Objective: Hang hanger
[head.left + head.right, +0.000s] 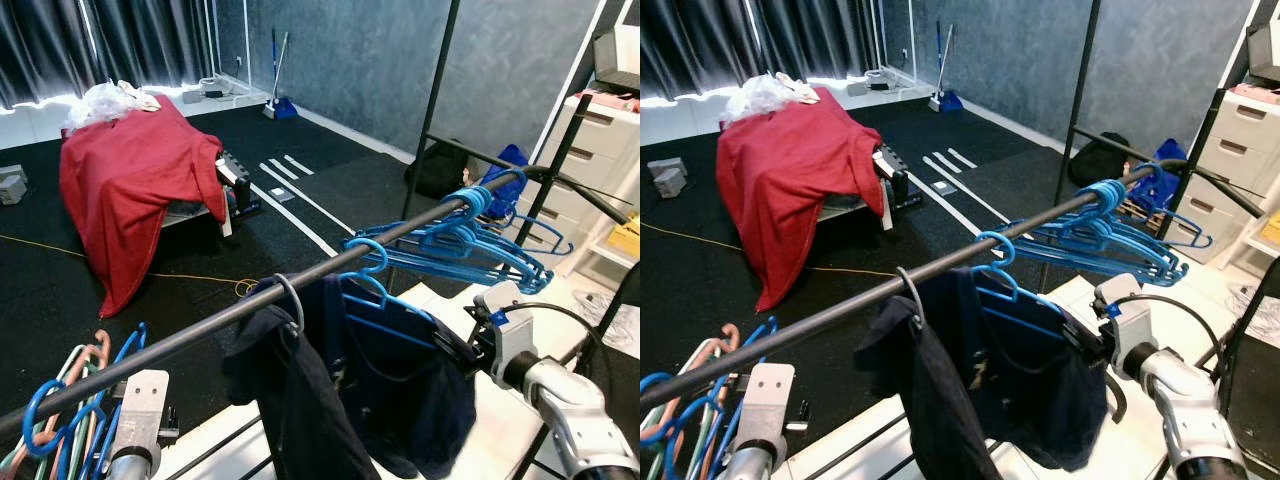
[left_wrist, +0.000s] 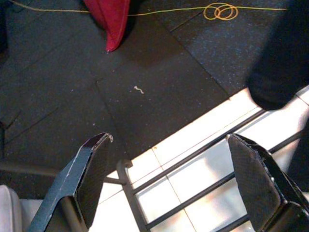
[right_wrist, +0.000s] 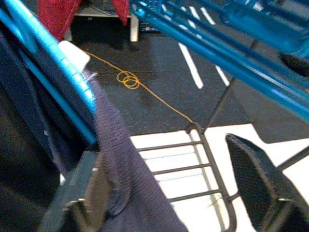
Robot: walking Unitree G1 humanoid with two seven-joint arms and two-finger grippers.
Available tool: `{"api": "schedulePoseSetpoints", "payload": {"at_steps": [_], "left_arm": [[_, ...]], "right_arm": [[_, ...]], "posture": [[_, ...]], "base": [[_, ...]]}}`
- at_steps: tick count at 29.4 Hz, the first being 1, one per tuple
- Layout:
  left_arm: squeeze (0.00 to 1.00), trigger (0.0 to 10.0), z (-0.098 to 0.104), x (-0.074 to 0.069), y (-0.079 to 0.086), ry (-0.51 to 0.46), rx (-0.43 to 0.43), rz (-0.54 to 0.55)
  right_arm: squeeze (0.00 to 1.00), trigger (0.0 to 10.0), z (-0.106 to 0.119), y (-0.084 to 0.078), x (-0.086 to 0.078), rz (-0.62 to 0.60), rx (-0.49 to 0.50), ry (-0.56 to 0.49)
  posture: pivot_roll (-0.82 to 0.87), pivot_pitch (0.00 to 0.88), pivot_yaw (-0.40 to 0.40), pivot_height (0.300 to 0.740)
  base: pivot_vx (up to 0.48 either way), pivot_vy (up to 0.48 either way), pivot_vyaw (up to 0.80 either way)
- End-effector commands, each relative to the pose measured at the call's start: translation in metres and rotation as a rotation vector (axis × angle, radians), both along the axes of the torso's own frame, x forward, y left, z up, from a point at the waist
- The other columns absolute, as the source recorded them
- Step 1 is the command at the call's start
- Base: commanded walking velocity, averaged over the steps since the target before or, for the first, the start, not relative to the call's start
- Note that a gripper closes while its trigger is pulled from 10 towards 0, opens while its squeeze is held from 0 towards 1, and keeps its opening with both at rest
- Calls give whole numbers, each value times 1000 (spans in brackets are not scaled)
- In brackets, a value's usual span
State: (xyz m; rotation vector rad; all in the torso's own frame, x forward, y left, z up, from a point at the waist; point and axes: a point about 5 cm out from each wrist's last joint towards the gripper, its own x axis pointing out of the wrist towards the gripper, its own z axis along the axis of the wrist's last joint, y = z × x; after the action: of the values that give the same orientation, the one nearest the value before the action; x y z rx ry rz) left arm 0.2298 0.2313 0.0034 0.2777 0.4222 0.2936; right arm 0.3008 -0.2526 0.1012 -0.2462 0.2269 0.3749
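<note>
Seemingly knitted navy garment (image 1: 400, 370) drapes blue hanger (image 1: 385, 310).

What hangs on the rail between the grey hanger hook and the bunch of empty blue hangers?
One blue hanger carrying a dark navy garment, hooked on the rail; seen in both eye views.

head views are sharp and evenly lit, daylight glowing under the dark curtains (image 1: 110, 40) at the back and blowing out the white strip beneath them. the black floor (image 1: 40, 290) soaks up light, and the red cloth (image 1: 135, 175) casts a soft shadow under its hem. pale flooring glares in the left wrist view (nearly washed out). in the right wrist view the blue hangers (image 3: 217, 43) smear close up, out of focus.
</note>
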Motion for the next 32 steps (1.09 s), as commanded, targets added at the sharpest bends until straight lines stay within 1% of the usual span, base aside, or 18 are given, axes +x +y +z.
{"api": "schedulePoseSetpoints", "payload": {"at_steps": [1,3,4,8,17,18,19,20,21,22,24,25,26,27,28,29,31,32], "left_arm": [[0,10000,-3,-4,4,30,10,-4],[0,10000,-3,-4,4,30,10,-4],[0,10000,-3,-5,5,33,10,-2],[0,10000,-3,-7,9,41,28,-2],[0,10000,-6,-10,11,57,50,2],[0,10000,-7,-10,11,61,53,3],[0,10000,-8,-11,12,63,54,4],[0,10000,-8,-11,12,65,54,4],[0,10000,-8,-11,12,65,54,4],[0,10000,-8,-10,12,68,53,4],[0,10000,-8,-10,12,68,53,4],[0,10000,-8,-10,12,66,48,5],[0,10000,-8,-10,12,66,48,5],[0,10000,-8,-10,13,65,46,6],[0,10000,-8,-10,13,65,46,6],[0,10000,-7,-10,14,64,45,7],[0,10000,-8,-11,15,65,45,9],[0,10000,-8,-11,15,65,45,9]], "right_arm": [[0,824,-7,6,1,26,9,20],[0,824,-7,6,1,26,9,20],[0,0,-7,9,3,49,28,15],[0,0,-1,15,8,122,89,16],[0,0,-3,12,9,180,85,60],[129,9725,-1,7,11,137,95,52],[129,9725,0,4,12,105,106,44],[1000,10000,3,2,13,97,118,31],[1000,10000,3,2,13,97,118,31],[1000,10000,14,0,16,100,190,-7],[1000,10000,14,0,16,100,190,-7],[1000,10000,21,2,18,129,247,-22],[1000,10000,21,2,18,129,247,-22],[1000,10000,30,7,20,169,298,-39],[1000,10000,30,7,20,169,298,-39],[1000,10000,39,15,21,226,348,-53],[1000,10000,50,24,21,296,385,-73],[1000,10000,50,24,21,296,385,-73]], "posture": [[-39,35,-42,740],[-39,35,-42,740],[-39,35,-42,740],[-26,39,-44,740],[-23,21,-52,740],[-24,21,-52,740],[-24,21,-52,740],[-25,20,-51,740],[-25,20,-51,740],[-24,26,-49,740],[-24,26,-49,740],[-24,32,-47,740],[-24,32,-47,740],[-22,34,-47,740],[-22,34,-47,740],[-14,38,-48,740],[-10,40,-48,740],[-10,40,-48,740]], "base": [[0,0,0],[0,0,0],[0,0,0],[0,0,0],[0,0,0],[0,0,0],[0,0,0],[0,0,0],[0,0,0],[0,0,0],[0,0,0],[0,0,0],[0,0,0],[0,0,0],[0,0,0],[0,0,0],[0,0,0],[0,0,0]]}}
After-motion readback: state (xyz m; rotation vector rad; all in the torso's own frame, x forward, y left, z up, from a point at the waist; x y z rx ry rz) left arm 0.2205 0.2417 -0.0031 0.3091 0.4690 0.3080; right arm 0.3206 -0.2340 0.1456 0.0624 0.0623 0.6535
